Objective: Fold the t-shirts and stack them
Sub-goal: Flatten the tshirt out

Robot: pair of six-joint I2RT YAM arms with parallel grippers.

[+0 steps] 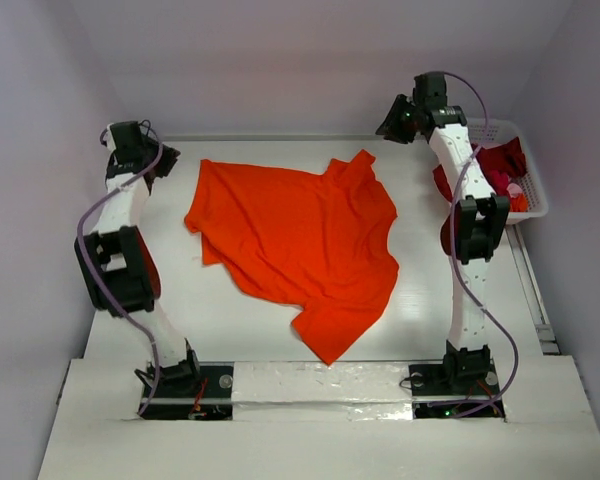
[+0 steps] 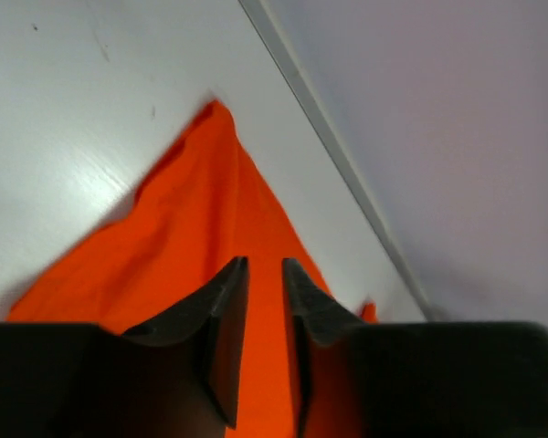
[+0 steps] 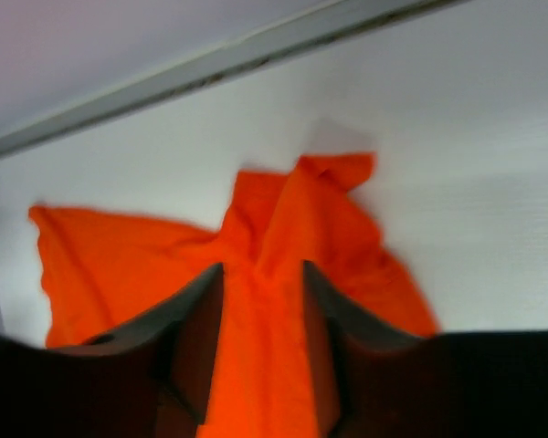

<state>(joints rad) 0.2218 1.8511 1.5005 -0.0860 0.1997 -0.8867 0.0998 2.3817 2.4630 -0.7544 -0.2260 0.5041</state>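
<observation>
1. Pictured mid-table: orange t-shirt (image 1: 290,240), rumpled and skewed, one sleeve (image 1: 358,165) bunched toward the far edge, one corner (image 1: 330,345) pointing at the arm bases. Heaped in the white basket (image 1: 536,200) at far right: dark red t-shirts (image 1: 500,160), not yet folded or stacked.
2. Raised clear of the cloth at far left: left gripper (image 2: 265,274), jaws narrowly parted, holding nothing. Raised at far right: right gripper (image 3: 262,274), jaws parted wider, likewise empty.
3. Likeliest trouble: folding over wrinkles. With the body not yet flat, any fold is apt to lock in creases and yield a lopsided packet, poor footing for a stack.
4. Danger at the bunched sleeve: pinching several layers at once, then dragging the whole shirt instead of spreading it.
5. Danger of an uneven pull: one grip set deeper into the cloth than the other, twisting the shirt further askew or sliding it across the table (image 1: 230,325) toward an edge.
6. Narrow left opening: possibly too tight for gathered fabric, so a shove rather than a grasp.
7. Right arm close beside the basket: some chance of catching the rim or the overhanging red cloth on the way down.
</observation>
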